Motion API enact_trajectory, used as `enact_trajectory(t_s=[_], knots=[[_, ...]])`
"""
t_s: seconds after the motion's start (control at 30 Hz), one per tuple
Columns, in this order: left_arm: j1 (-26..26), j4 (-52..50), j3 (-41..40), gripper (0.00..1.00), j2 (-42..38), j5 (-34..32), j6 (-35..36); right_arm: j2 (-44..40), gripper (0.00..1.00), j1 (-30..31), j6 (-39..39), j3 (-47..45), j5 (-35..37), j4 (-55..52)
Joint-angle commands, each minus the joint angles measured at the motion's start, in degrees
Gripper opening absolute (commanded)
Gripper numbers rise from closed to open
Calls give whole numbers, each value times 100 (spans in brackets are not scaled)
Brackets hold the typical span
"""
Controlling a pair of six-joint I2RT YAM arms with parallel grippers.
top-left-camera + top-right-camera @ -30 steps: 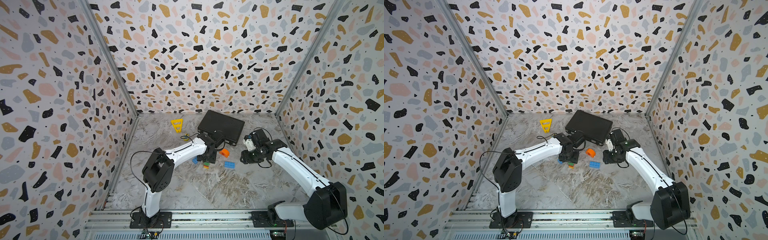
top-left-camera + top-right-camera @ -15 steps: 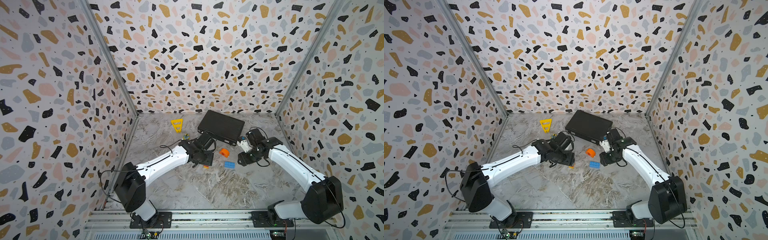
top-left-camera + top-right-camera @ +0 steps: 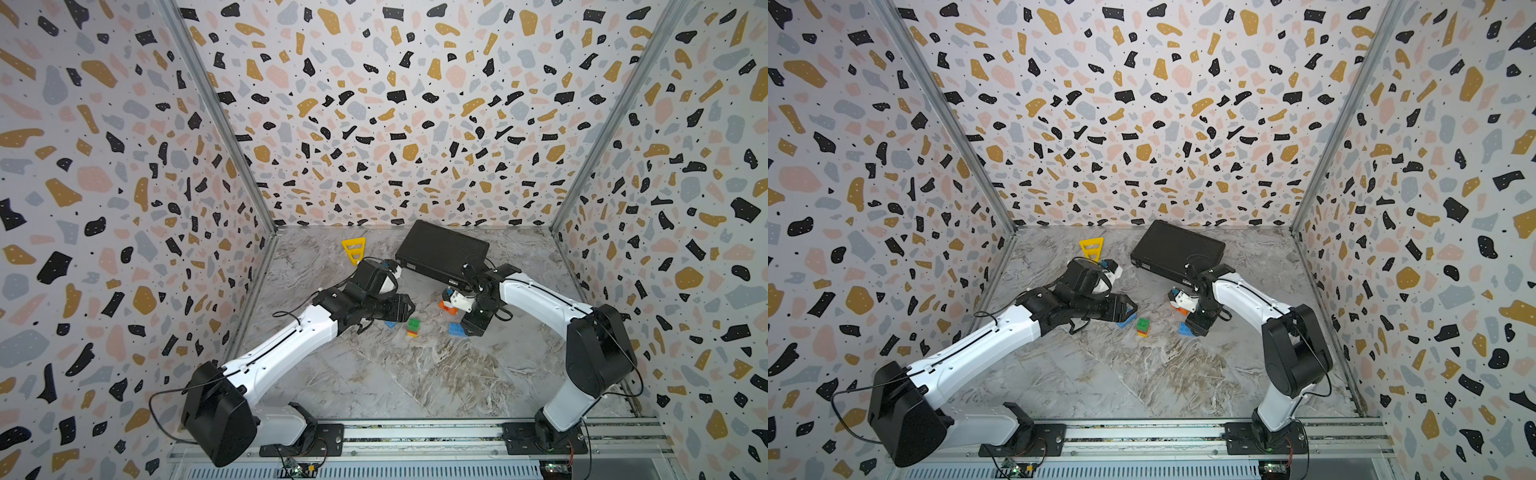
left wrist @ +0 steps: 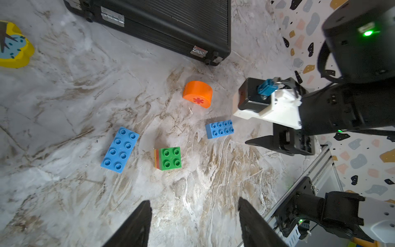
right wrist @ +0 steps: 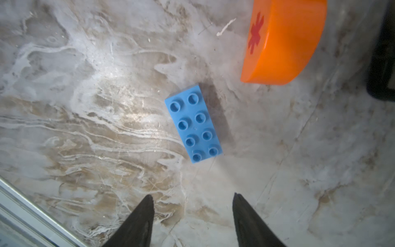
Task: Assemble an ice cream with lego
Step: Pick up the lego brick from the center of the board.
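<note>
A small stack of lego, green on red on yellow [image 3: 413,327] [image 3: 1143,326] [image 4: 168,158], stands on the marble floor. One blue brick [image 3: 390,324] [image 4: 119,149] lies on its left, partly under my left gripper [image 3: 409,307] [image 4: 193,205], which is open and empty. A second blue brick [image 3: 456,329] [image 4: 220,129] [image 5: 193,124] lies on the right, next to my right gripper [image 3: 473,330] [image 5: 192,196], also open and empty. The orange dome with a red asterisk [image 3: 446,307] [image 4: 197,94] [image 5: 284,42] lies loose behind that brick. No assembled ice cream shows.
A black case [image 3: 440,253] [image 4: 171,21] lies at the back, close behind the right arm. A yellow slotted triangle [image 3: 354,249] sits back left, and a small yellow round piece [image 4: 12,47] is near it. A metal rail [image 3: 415,432] runs along the front edge.
My left gripper has risen off the green, red and yellow stack, which stays standing. The right gripper has come down beside the right blue brick. Both jaws opened wider.
</note>
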Motion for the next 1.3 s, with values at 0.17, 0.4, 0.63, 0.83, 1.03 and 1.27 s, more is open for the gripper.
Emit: enact_trajectory(t_s=[0.17,0.4,0.63,0.83,1.03,1.27], knots=[[354,511,-381,67,-573,324,91,442,62,164,-575,238,-105,449],[485,536,-509,68,-661,400,105,771,60,238,-506,235,97,771],[520,556,-544,68,-596,435,105,877,58,283,-445,152,243,839],[536,554,-544,68,-581,444,103,863,52,281,-419,145,442,778],[538,558,-583,68,-590,444,112,818,47,300,-375,94,525,706],[541,558,-622,68,-600,435,106,800,42,307,-336,72,616,632]])
